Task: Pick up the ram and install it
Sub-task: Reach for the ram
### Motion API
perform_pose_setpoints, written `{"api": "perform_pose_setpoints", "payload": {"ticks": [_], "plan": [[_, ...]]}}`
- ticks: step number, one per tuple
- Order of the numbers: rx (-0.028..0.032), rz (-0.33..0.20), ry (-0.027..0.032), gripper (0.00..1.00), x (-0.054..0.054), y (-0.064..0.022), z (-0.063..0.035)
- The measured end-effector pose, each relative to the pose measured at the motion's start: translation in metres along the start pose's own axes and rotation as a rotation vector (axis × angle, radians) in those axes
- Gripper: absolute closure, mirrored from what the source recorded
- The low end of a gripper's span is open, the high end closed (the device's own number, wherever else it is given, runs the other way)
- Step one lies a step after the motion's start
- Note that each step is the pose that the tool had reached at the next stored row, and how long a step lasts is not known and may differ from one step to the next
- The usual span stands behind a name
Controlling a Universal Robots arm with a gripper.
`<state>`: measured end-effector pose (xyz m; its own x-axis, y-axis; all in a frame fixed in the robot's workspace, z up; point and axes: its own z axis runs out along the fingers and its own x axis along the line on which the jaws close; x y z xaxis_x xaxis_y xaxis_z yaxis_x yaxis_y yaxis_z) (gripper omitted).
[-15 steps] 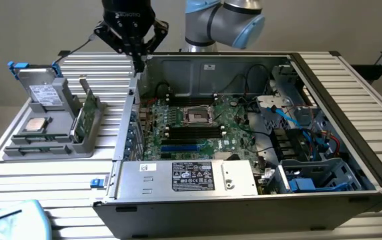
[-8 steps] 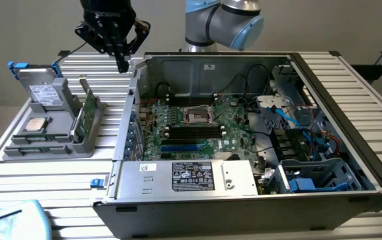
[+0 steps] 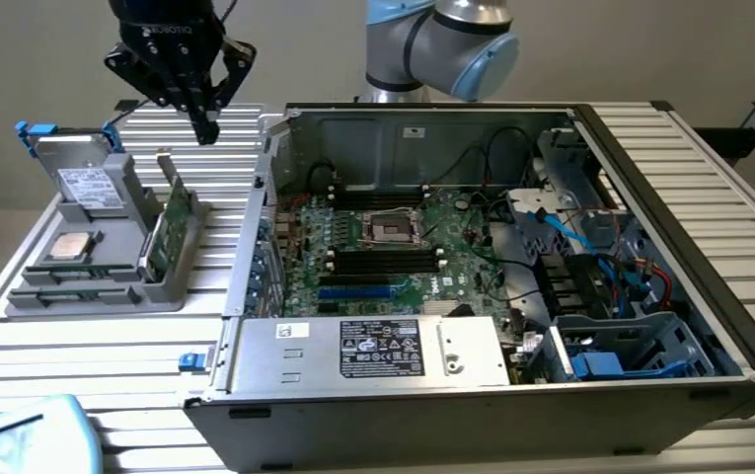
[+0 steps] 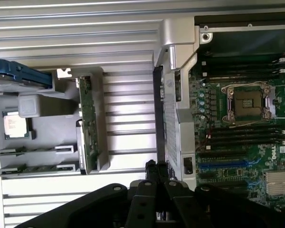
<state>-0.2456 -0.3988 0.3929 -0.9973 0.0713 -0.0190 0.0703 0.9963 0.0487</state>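
Two rams point(image 3: 72, 280) lie side by side in slots at the near end of a grey holder tray point(image 3: 153, 296) on the exterior view's left; the wrist view shows the rams point(image 4: 35, 151) as thin dark green sticks. My gripper point(image 3: 204, 126) hangs shut and empty high above the table, just right of the tray and well away from the sticks. In the wrist view its black fingertips point(image 4: 156, 167) are pressed together over the gap between tray and computer case. The motherboard's black memory slots point(image 3: 384, 259) sit on both sides of the processor socket point(image 3: 389, 229).
The tray also holds an upright green card with metal bracket point(image 3: 173, 222), a processor chip point(image 3: 72, 245) and a hard drive with blue handles point(image 3: 88, 183). The open computer case point(image 3: 509, 395) fills the middle and right, with a power supply point(image 3: 377, 351) at its near wall.
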Motion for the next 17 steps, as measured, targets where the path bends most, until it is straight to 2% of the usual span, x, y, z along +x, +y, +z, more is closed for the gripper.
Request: {"api": "perform_pose_setpoints", "payload": {"ticks": [17], "plan": [[0.0001,0.000,0.0016,0.89,0.077,-0.0058,0.0048]]}}
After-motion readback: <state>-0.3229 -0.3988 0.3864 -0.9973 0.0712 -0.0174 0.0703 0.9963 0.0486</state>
